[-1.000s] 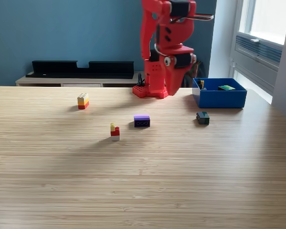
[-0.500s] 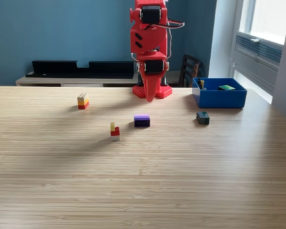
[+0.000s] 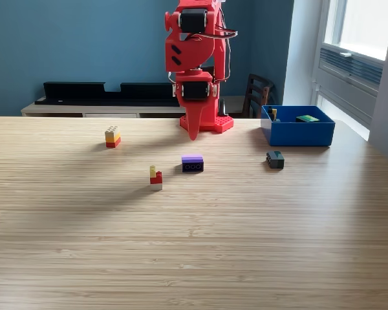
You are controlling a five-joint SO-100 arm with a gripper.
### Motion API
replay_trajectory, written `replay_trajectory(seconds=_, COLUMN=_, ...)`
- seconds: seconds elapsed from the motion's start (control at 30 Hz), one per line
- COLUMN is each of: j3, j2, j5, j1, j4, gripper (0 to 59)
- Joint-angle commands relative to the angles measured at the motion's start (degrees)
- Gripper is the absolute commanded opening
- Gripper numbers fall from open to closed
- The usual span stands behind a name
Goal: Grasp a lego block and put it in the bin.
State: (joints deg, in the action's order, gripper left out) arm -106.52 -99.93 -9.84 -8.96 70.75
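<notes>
The tabletop (image 3: 194,245) looks like pale wood with fine lengthwise grain and a smooth, faintly satin finish that takes soft shadows. The arm (image 3: 193,45) and its tapered gripper (image 3: 194,132) read as matt red plastic (the black motor blocks set into it are a duller, darker plastic). The bin (image 3: 297,132) is bright blue plastic, smooth with a slight sheen on its walls. The purple lego block (image 3: 193,163), the red and yellow block (image 3: 156,179), the yellow-topped block (image 3: 112,136) and the dark block (image 3: 275,159) all look like hard, smooth plastic.
</notes>
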Motion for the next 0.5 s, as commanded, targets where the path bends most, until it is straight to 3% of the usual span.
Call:
replay_trajectory(seconds=0.03, j3=0.70, j2=-3.96, j5=-0.44, j1=-3.52, j4=-2.72, gripper=0.3)
replay_trajectory(seconds=0.13, j3=1.58, j2=-3.87, j5=-0.97, j1=-3.78, j4=-2.90, gripper=0.3)
replay_trajectory(seconds=0.17, j3=1.14, j2=-3.87, j5=-1.14, j1=-3.60, j4=-2.81, gripper=3.0)
replay_trajectory(seconds=0.27, j3=-2.55, j2=-3.87, j5=-2.02, j1=-2.81, j4=-2.81, gripper=18.8)
replay_trajectory(seconds=0.33, j3=-4.57, j2=-4.22, j5=-2.29, j1=-2.37, j4=-2.72, gripper=24.9)
replay_trajectory(seconds=0.5, j3=-9.14, j2=-4.57, j5=-4.04, j1=-2.11, j4=-2.72, gripper=28.5)
